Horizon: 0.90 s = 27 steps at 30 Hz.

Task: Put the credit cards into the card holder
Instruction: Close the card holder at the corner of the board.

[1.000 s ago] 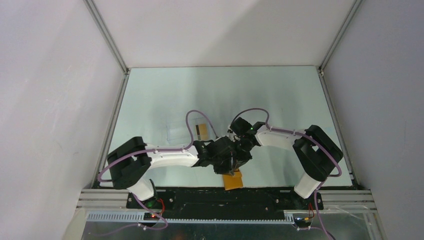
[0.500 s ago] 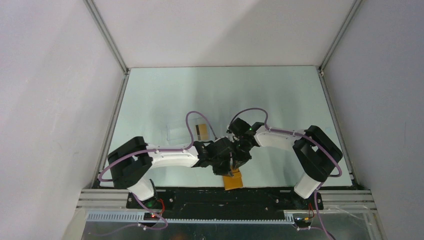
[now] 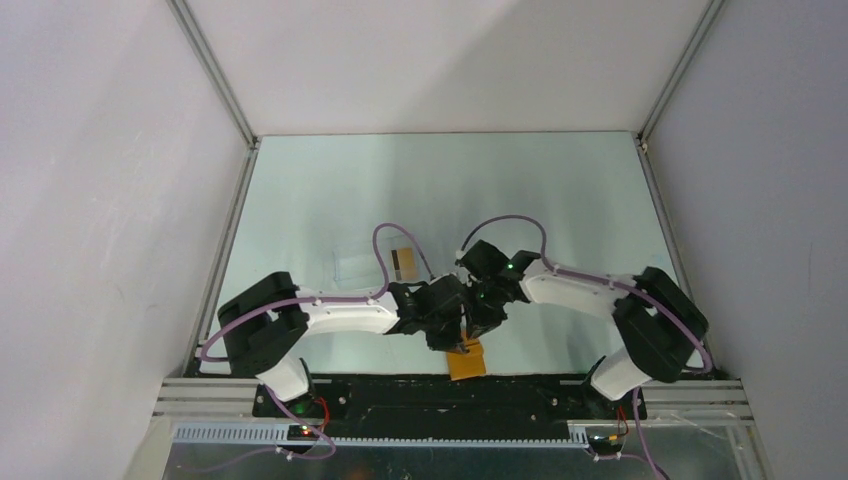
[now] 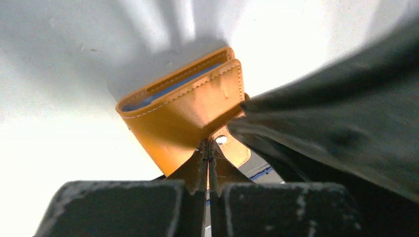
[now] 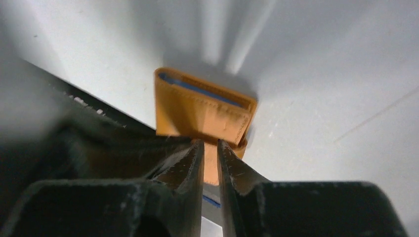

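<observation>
The card holder [image 3: 466, 362] sits on the table [image 3: 560, 200] at its near edge, in the middle. The left gripper [image 4: 208, 148] and the right gripper [image 5: 211, 145] meet right over it, side by side. One credit card [image 3: 404, 261] lies on the table farther back, a bit left

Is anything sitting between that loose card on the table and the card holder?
Yes. In the top view the left gripper, shut with its tips at the card holder, lies across the line from the credit card. The right gripper crowds the holder too.
</observation>
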Each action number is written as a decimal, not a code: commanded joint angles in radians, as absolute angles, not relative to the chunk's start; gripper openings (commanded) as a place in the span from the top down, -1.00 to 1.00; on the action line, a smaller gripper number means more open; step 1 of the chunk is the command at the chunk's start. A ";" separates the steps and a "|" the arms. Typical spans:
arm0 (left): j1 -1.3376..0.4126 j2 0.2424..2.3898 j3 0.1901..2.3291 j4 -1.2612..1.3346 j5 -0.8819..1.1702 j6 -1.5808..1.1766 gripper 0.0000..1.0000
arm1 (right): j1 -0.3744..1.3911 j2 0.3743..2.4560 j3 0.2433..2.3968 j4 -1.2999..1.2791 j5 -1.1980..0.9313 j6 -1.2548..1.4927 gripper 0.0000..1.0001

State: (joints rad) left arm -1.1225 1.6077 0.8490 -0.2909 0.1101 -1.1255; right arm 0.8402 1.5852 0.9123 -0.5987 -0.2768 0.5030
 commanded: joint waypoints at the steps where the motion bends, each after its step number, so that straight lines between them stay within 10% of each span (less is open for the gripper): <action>1: -1.130 1.635 0.836 -0.319 0.103 -1.122 1.00 | 0.841 1.416 0.903 -0.594 -0.234 0.526 0.64; 5: -1.131 1.634 0.834 -0.320 0.102 -1.122 1.00 | 0.839 1.387 0.861 -0.599 -0.279 0.536 1.00; 27: -1.131 1.643 0.854 -0.320 0.111 -1.119 1.00 | 0.872 1.501 0.769 -0.464 -0.334 0.572 1.00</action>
State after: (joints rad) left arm -1.1233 1.6180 0.8486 -0.2897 0.1158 -1.1259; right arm 0.8604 1.4822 0.7738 -0.4961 -0.3481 0.5621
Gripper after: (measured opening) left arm 0.003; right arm 0.009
